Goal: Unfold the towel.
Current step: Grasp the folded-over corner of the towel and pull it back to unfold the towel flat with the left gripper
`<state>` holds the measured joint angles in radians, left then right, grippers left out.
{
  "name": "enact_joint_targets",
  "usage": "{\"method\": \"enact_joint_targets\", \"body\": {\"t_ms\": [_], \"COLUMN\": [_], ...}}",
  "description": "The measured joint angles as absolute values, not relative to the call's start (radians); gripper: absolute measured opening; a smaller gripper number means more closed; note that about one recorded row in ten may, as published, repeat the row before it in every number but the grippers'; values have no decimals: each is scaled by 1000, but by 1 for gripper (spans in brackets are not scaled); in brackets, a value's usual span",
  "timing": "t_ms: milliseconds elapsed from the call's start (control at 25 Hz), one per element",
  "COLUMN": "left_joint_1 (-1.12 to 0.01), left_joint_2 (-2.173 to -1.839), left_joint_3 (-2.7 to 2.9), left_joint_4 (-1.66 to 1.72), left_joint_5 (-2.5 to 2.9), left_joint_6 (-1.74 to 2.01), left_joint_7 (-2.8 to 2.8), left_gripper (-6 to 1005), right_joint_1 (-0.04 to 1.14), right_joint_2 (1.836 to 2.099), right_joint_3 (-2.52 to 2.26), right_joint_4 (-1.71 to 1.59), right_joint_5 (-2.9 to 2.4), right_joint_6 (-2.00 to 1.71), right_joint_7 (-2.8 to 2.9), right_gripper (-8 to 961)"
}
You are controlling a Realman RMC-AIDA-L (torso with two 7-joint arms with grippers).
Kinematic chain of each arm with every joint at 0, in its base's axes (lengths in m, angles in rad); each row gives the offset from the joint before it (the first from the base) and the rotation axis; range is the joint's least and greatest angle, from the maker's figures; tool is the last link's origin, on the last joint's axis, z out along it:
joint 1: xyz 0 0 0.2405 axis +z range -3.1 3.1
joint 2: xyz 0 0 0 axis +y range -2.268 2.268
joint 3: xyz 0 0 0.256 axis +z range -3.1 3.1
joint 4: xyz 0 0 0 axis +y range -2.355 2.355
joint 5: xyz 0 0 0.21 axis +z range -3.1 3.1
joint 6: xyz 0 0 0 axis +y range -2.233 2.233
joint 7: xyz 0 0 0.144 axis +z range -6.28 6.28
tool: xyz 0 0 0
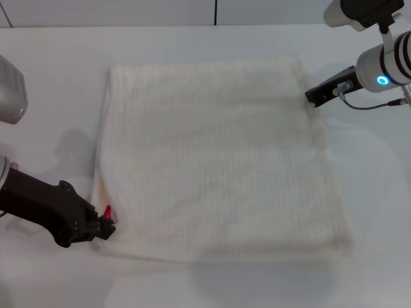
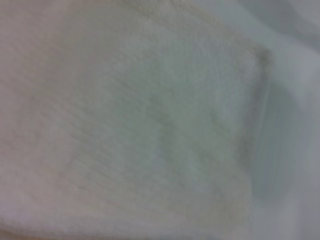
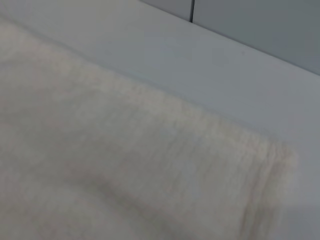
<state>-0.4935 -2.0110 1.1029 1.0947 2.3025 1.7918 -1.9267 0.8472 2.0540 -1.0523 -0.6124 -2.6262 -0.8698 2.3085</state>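
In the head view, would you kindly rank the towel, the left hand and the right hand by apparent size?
1. The towel, by far the largest.
2. and 3. The left hand and the right hand look similarly small; the left is nearer the camera, so I would not rank them.

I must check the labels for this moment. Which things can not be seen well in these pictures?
- Left gripper, head view: at the towel's near left corner; whether it pinches the cloth cannot be made out.
- Right gripper, head view: at the towel's far right edge; its fingers are too small to read.
- Both wrist views: only towel and table; no fingers show.
- Layers of the towel: not countable.
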Motion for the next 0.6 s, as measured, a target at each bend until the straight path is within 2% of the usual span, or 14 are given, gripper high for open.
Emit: {"method": "enact_joint_targets", "body": {"t_ms": [200, 520, 600], "left_joint_1": [-491, -487, -485], "left_joint_2": [-2008, -2001, -1998], "left_joint_3": [1094, 1035, 1006], "left_joint_4": [1094, 1094, 1096], "left_joint_5": [2302, 2312, 2313], "left_joint_6": [1795, 1813, 1813], "left_joint_7": [-1933, -1923, -1915], "left_gripper": [79, 262, 341], "right_joint_1": [849, 851, 851], "right_joint_2": [2054, 2054, 2054], "right_joint_3": [-1052, -1052, -1052], "right_joint_4": [-612, -615, -622], "right_joint_5": [-2626, -2626, -2626], "right_joint_6": [-871, -874, -876], "right_joint_7": [2311, 2314, 2315], "right_gripper": [-1, -1, -1]}}
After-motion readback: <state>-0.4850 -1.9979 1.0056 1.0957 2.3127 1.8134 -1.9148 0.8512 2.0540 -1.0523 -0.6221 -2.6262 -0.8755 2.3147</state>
